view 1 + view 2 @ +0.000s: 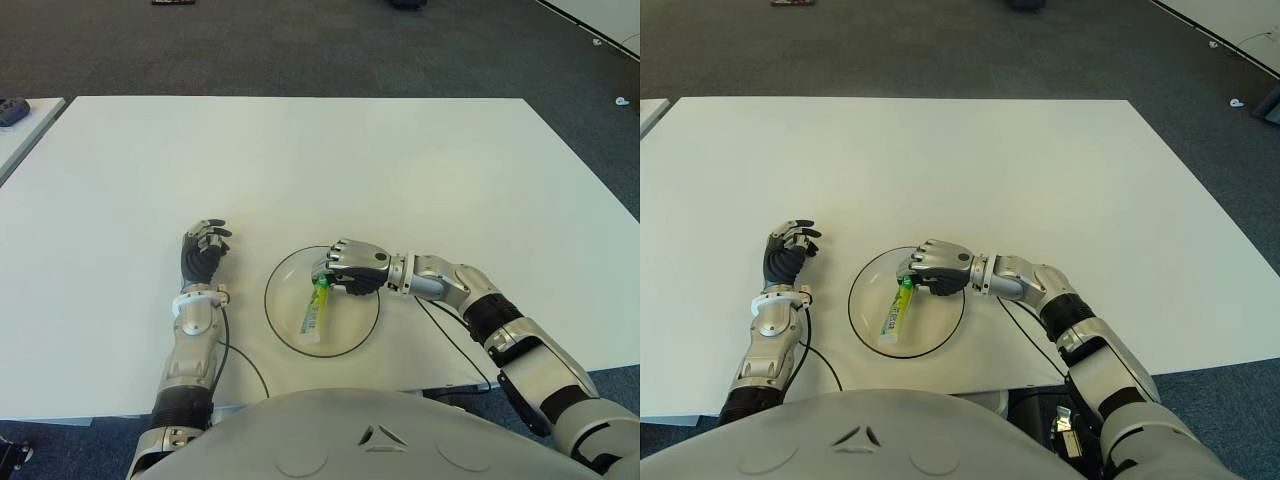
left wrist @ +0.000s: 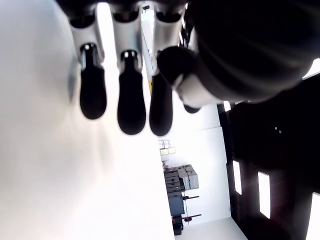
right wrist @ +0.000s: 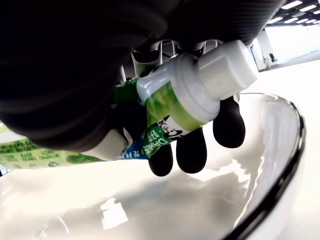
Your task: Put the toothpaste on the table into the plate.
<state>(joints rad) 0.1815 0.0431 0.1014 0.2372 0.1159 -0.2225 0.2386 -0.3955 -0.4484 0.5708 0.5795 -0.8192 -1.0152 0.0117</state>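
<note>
The toothpaste tube (image 1: 316, 308) is grasped at its cap end by the curled fingers of the right hand (image 1: 350, 267), inside the glass plate's (image 1: 283, 264) rim, its long axis slanting toward the near edge. The left hand (image 1: 203, 250), loosely open, is seen left of the plate.

Bright even overhead light, faint shadows, glare on plate (image 3: 270, 150), blurred wrist close-ups
</note>
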